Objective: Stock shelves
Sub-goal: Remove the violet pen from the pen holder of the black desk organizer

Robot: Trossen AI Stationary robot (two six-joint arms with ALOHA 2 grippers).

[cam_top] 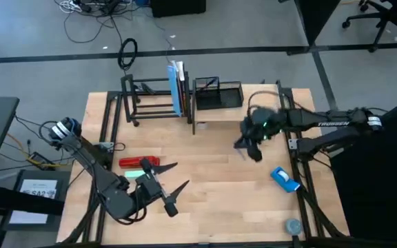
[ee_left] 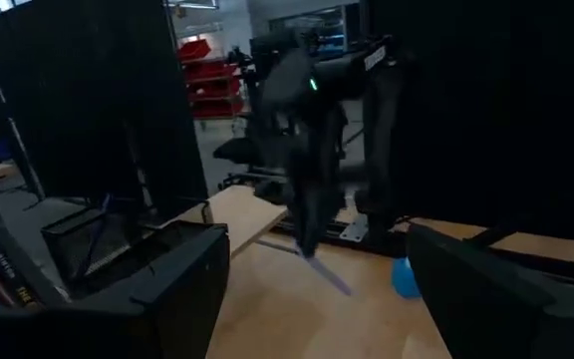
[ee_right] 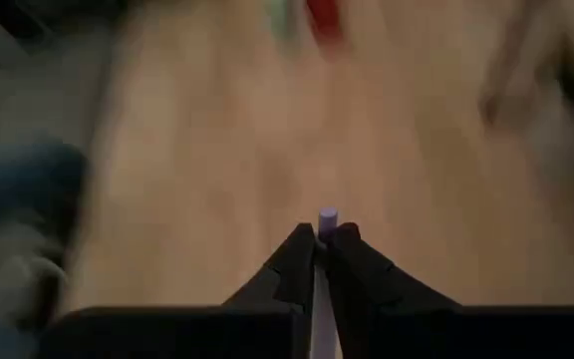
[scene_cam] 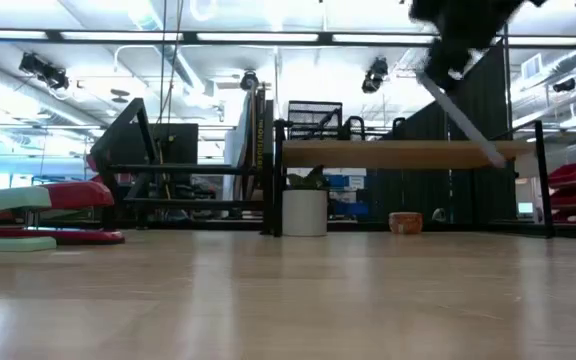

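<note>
High view has both shelves at the far edge of the table (cam_top: 219, 193): the black tube-frame rack (cam_top: 150, 100) on the left with a few upright books (cam_top: 177, 88) at its right end, and the wood plank shelf (cam_top: 222, 114) right beside it, with a black mesh organizer (cam_top: 218, 93) sitting on top. The right gripper (cam_top: 248, 146) hangs in the air just in front of the plank shelf, fingers pinched tight on a thin lavender stick (ee_right: 326, 221), maybe a pen, pretty blurry. The left gripper (cam_top: 173, 186) is high over the near-left table, fingers spread wide apart, next to a red and green stapler (cam_top: 139, 165). A blue tape dispenser (cam_top: 284, 179) lies near the right edge.
</note>
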